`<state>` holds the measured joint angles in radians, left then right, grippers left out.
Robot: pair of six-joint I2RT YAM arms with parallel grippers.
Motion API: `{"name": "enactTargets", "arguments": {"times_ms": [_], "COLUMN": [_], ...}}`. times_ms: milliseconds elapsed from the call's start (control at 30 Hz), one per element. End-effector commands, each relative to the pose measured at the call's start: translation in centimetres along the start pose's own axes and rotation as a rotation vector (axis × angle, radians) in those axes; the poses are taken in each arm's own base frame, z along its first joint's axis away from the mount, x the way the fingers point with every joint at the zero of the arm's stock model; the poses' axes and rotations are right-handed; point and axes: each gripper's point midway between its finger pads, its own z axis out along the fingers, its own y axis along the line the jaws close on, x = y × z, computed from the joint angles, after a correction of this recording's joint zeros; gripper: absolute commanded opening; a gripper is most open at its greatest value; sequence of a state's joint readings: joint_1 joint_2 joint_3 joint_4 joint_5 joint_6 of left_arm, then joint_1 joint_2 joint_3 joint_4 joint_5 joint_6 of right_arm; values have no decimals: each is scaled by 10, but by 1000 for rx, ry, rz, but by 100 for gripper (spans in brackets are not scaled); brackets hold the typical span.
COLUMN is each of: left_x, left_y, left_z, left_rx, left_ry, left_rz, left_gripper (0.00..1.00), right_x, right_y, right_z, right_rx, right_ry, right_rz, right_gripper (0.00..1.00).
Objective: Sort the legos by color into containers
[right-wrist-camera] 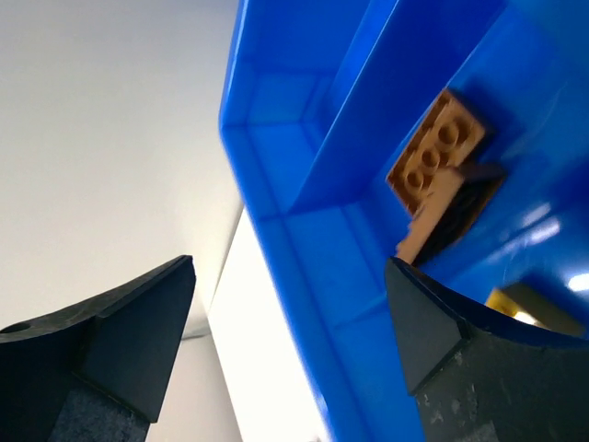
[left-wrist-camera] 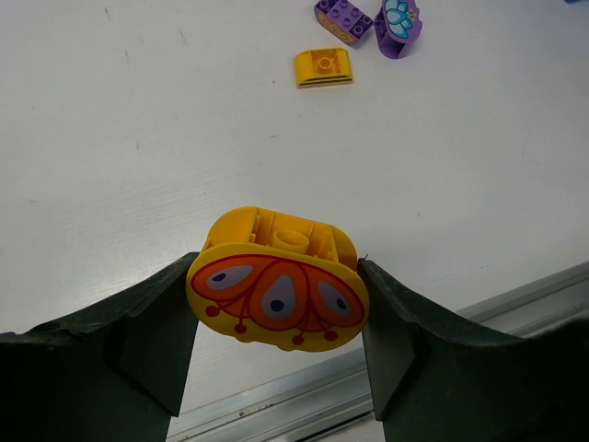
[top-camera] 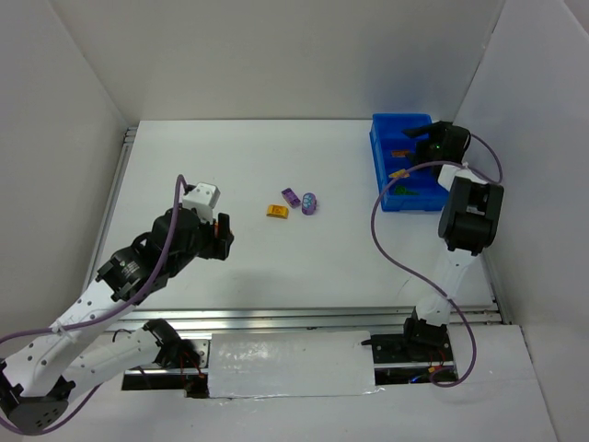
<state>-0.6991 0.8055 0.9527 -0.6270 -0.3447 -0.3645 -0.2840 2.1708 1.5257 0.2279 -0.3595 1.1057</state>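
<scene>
The right hand (right-wrist-camera: 290, 322) hung spread and empty over the bright blue plastic compartment tray (top-camera: 396, 124), where a small brown plastic brick (right-wrist-camera: 437, 152) lay. Well apart from the tray, the left hand (left-wrist-camera: 278, 276) pinched a rounded yellow plastic brick with orange print (left-wrist-camera: 276, 290). This looked like the carry step: next, moving it across into whichever compartment takes yellow.

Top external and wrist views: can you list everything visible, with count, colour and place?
table: one, white
tray: one, blue, table's far right
brown brick: at least one, in tray
yellow piece: one, in tray
green piece: one, in tray
yellow brick: one, loose mid-table
purple brick: one, beside it
purple rounded piece: one, pale-blue print, next to purple brick
printed brick: one, yellow with orange pattern, in left tool
left tool: black, shut on printed brick
right tool: black, open above tray
</scene>
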Motion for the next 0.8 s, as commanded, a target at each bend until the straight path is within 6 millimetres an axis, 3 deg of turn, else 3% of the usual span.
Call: {"name": "enactTargets", "arguments": {"times_ms": [0, 33, 67, 100, 133, 200, 267, 333, 367, 400, 467, 500, 567, 600, 667, 700, 767], "left_x": [-20, -24, -32, -37, -46, -61, -66, -78, -79, -91, -98, -102, -112, -116, -122, -119, -123], "left_y": [-4, -9, -13, -16, -17, -44, -71, -90, -104, -112, -124, -131, -137, -140, -147, -154, -162], "left_z": [-8, -10, -12, -15, -18, -26, -34, -37, -44, -51, -56, -64, -69, -76, -83, -92, -103], "left_rx": [48, 91, 121, 151, 175, 333, 485, 583, 678, 729, 799, 855, 891, 923, 979, 1048, 1132], "left_ry": [-80, -88, -117, -131, -157, -198, -179, -189, -179, -217, -220, -225, -244, -252, -264, -250, -273], "left_rz": [-15, -30, -47, -63, -87, -96, -85, -100, -88, -83, -94, -86, -97, -94, -98, -77, -59], "left_gripper": [0, 0, 0, 0, 0, 0, 0, 0, 0, 0, 0, 0, 0, 0, 0, 0, 0], "right_x": [-1, 4, 20, 27, 43, 84, 130, 162, 199, 216, 246, 263, 280, 290, 298, 302, 309], "right_y": [63, 81, 80, 101, 102, 111, 123, 136, 134, 145, 141, 150, 146, 157, 157, 162, 162], "right_z": [-39, -56, -62, -80, -90, -105, -134, -164, -183, -204, -233, -257, -282, -311, -335, -360, -380], "right_rx": [-119, -147, -142, -180, -172, -199, -244, -325, -386, -459, -507, -578, -626, -714, -799, -877, -954], "right_ry": [-10, 1, 33, 42, 92, 179, 298, 397, 527, 568, 673, 695, 729, 746, 771, 802, 842], "right_rz": [-92, -112, -125, -181, -202, -310, -382, -477, -499, -558, -598, -681, -729, -771, -789, -806, -825], "right_gripper": [91, 92, 96, 96, 97, 100, 100, 99, 98, 98, 96, 95, 92, 90, 85, 82, 79]}}
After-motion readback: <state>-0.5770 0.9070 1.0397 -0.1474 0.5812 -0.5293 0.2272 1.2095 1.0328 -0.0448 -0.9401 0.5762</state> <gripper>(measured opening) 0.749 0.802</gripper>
